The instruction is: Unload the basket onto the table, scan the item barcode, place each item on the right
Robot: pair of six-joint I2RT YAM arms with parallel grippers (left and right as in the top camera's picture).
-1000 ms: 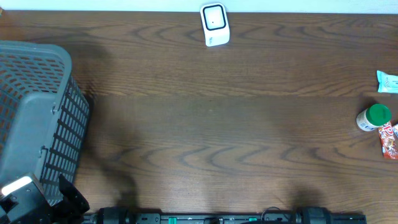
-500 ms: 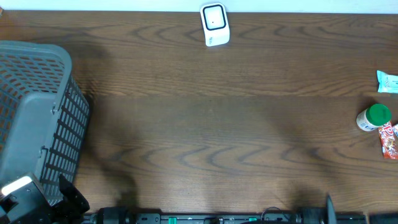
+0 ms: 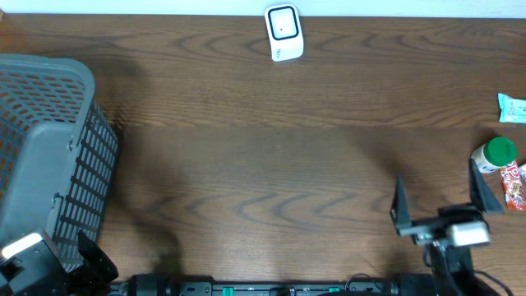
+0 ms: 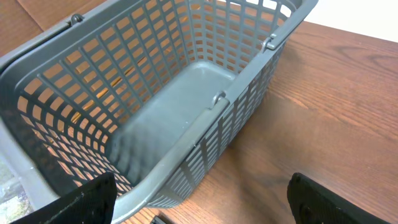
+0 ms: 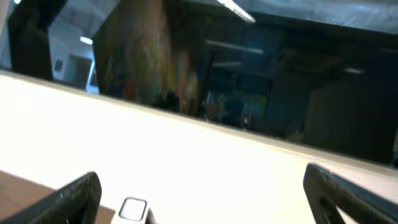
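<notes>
The white barcode scanner point(image 3: 284, 33) stands at the table's far edge, and its top also shows low in the right wrist view as the scanner point(image 5: 132, 210). The items lie at the right edge: a green-lidded bottle point(image 3: 494, 155), a red packet point(image 3: 514, 185) and a teal packet point(image 3: 511, 107). My right gripper point(image 3: 441, 199) is open and empty, raised and tilted upward, just left of the bottle. In its own wrist view, my left gripper point(image 4: 202, 208) is open and empty over the near corner of the basket.
A grey mesh basket point(image 3: 49, 156) fills the left side of the table, and its inside point(image 4: 180, 106) holds nothing. The arms' base rail point(image 3: 271, 288) runs along the front edge.
My right arm has come down and forward into the overhead view from the front edge, jaws wide, beside the items on the right. The left arm has stayed put.
</notes>
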